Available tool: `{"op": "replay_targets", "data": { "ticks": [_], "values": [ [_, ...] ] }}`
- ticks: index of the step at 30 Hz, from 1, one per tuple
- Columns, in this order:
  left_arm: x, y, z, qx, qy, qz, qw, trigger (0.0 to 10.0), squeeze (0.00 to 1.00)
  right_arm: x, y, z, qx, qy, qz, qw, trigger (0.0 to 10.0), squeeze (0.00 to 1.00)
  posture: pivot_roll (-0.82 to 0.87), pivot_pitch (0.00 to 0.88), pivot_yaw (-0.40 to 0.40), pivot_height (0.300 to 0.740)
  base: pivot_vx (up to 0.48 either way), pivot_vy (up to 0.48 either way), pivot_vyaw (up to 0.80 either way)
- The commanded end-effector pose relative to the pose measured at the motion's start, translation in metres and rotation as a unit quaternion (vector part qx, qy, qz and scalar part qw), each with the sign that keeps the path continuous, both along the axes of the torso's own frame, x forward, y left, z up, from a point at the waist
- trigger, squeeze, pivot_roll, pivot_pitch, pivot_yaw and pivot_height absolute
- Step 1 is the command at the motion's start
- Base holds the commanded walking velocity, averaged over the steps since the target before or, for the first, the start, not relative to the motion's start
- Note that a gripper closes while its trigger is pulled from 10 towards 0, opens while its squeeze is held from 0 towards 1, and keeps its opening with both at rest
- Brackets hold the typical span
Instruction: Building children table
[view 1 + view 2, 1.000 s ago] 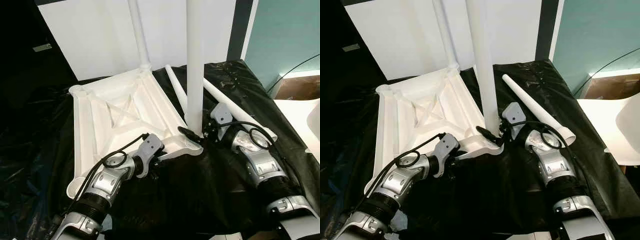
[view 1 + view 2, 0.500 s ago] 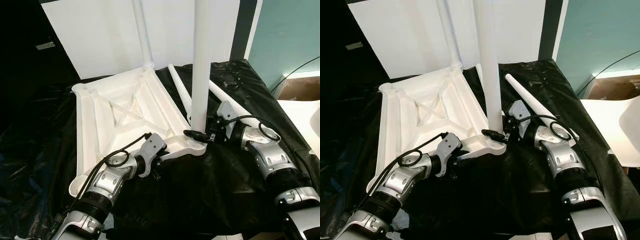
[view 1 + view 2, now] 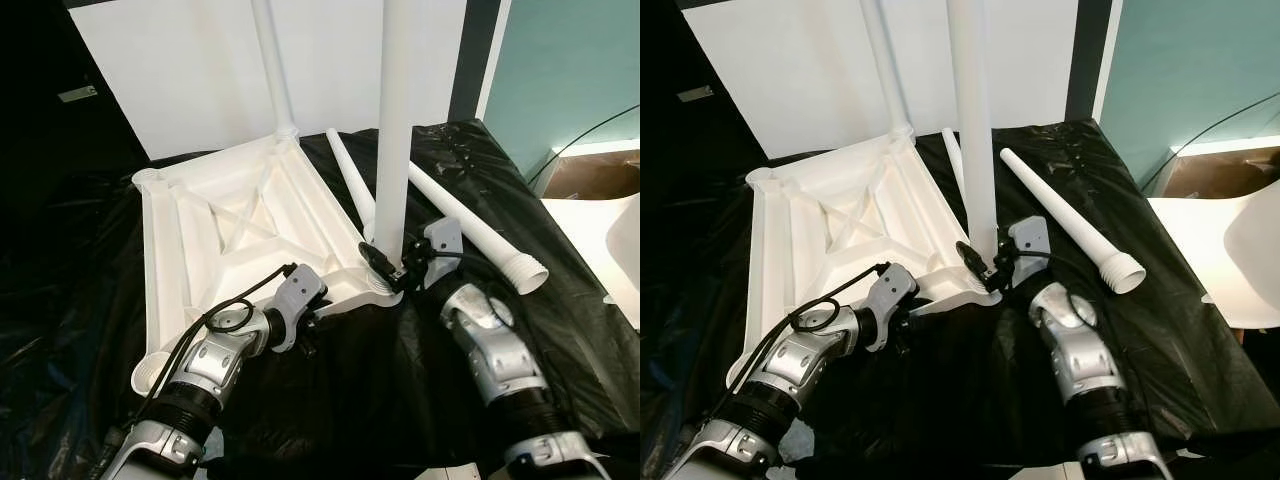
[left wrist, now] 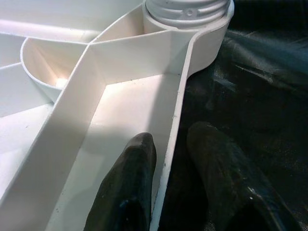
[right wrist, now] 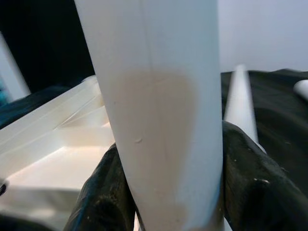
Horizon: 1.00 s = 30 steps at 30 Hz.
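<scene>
An upside-down white table top [image 3: 230,230] lies on black sheeting. A white leg [image 3: 274,70] stands in its far corner socket. A second white leg [image 3: 392,130] stands upright in the near right corner socket [image 3: 385,283]. My right gripper [image 3: 385,264] is shut on this leg just above the socket; in the right wrist view both fingers [image 5: 250,187] press the leg [image 5: 159,120]. My left gripper [image 3: 312,322] is open around the table top's near rim [image 4: 171,144], one finger [image 4: 130,187] inside the rim and one outside.
Two loose white legs lie on the sheeting: one [image 3: 475,225] at the right with its threaded end toward me, another [image 3: 348,178] behind the upright leg. A white board [image 3: 200,70] leans at the back. A white chair [image 3: 1240,250] stands at the right.
My right arm has swung its elbow inward and toward me while the gripper stays on the upright leg. The left gripper stays open around the rim. The camera has shifted slightly.
</scene>
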<state>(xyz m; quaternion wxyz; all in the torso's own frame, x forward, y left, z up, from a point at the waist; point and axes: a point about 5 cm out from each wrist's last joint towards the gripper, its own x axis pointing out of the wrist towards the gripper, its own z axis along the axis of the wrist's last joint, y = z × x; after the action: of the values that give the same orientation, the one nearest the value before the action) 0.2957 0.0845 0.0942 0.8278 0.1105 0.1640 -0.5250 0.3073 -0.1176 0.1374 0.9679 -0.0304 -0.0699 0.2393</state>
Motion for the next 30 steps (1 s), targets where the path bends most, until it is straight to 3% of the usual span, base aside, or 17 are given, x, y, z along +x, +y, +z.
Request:
{"op": "replay_targets", "data": {
  "ticks": [1,2,3,6,7,10,11,12,13,14,15,17,19,20,30],
  "values": [
    [-0.012,-0.002,-0.016,0.018,0.041,-0.038,0.998,10.0,0.00,-0.008,-0.005,-0.018,0.010,0.029,-0.058,0.998,0.0,0.00,-0.11,0.000,0.120,0.740,0.000,0.000,0.00],
    [-0.012,-0.002,-0.016,0.018,0.041,-0.038,0.998,10.0,0.00,-0.008,-0.005,-0.018,0.010,0.029,-0.058,0.998,0.0,0.00,-0.11,0.000,0.120,0.740,0.000,0.000,0.00],
    [-0.010,0.000,-0.014,0.016,0.038,-0.030,0.999,10.0,0.00,-0.009,-0.013,-0.018,0.002,0.017,-0.102,0.995,4.9,0.00,-0.09,0.000,0.111,0.740,0.000,0.000,0.00],
    [-0.010,0.002,-0.014,0.015,0.038,-0.026,0.999,10.0,0.00,-0.007,-0.016,-0.016,-0.001,0.014,-0.112,0.994,4.9,0.00,-0.09,0.000,0.111,0.740,0.000,0.000,0.00],
    [-0.011,0.003,-0.015,0.017,0.036,-0.024,0.999,10.0,0.00,-0.008,-0.011,-0.014,-0.007,0.009,-0.097,0.995,10.0,0.00,-0.07,0.000,0.099,0.740,0.000,0.000,0.00],
    [-0.013,0.003,-0.016,0.019,0.036,-0.022,0.999,10.0,0.00,-0.010,-0.007,-0.011,-0.011,0.003,-0.079,0.997,10.0,0.00,-0.07,0.000,0.095,0.740,0.000,0.000,0.00],
    [-0.014,0.004,-0.017,0.018,0.037,-0.020,0.999,10.0,0.00,-0.011,-0.001,-0.010,-0.013,0.003,-0.039,0.999,10.0,1.00,-0.06,0.000,0.090,0.740,0.000,0.000,0.00],
    [-0.014,0.004,-0.017,0.018,0.037,-0.020,0.999,10.0,0.00,-0.011,-0.001,-0.010,-0.013,0.003,-0.039,0.999,10.0,1.00,-0.06,0.000,0.090,0.740,0.000,0.000,0.00],
    [-0.016,0.004,-0.017,0.017,0.038,-0.017,0.999,10.0,0.00,-0.011,0.004,-0.007,-0.030,-0.007,0.006,0.999,10.0,1.00,-0.05,0.000,0.082,0.740,0.000,0.000,0.00],
    [-0.017,0.005,-0.017,0.016,0.037,-0.012,0.999,10.0,0.00,-0.010,0.005,-0.005,-0.049,-0.008,0.056,0.997,10.0,0.00,-0.05,0.000,0.082,0.740,0.000,0.000,0.00],
    [-0.017,0.005,-0.017,0.016,0.037,-0.012,0.999,10.0,0.00,-0.010,0.005,-0.005,-0.049,-0.008,0.056,0.997,10.0,0.00,-0.05,0.000,0.082,0.740,0.000,0.000,0.00],
    [-0.018,0.009,-0.015,0.016,0.034,-0.004,0.999,10.0,0.00,-0.006,0.000,-0.001,-0.089,-0.011,0.116,0.989,10.0,0.00,0.01,0.000,0.057,0.740,0.000,0.000,0.00],
    [-0.018,0.009,-0.015,0.016,0.034,-0.004,0.999,10.0,0.00,-0.006,0.000,-0.001,-0.089,-0.011,0.116,0.989,10.0,0.00,0.01,0.000,0.057,0.740,0.000,0.000,0.00],
    [-0.019,0.013,-0.014,0.017,0.031,0.004,0.999,10.0,0.00,0.003,-0.008,0.004,-0.118,-0.018,0.129,0.984,10.0,0.00,0.03,0.000,0.049,0.740,0.000,0.000,0.00],
    [-0.028,0.025,-0.014,0.021,0.025,0.024,0.999,10.0,0.00,0.006,-0.008,0.009,-0.133,-0.017,0.144,0.981,10.0,0.00,0.06,0.000,0.007,0.740,0.000,0.000,0.00]
  ]
}}
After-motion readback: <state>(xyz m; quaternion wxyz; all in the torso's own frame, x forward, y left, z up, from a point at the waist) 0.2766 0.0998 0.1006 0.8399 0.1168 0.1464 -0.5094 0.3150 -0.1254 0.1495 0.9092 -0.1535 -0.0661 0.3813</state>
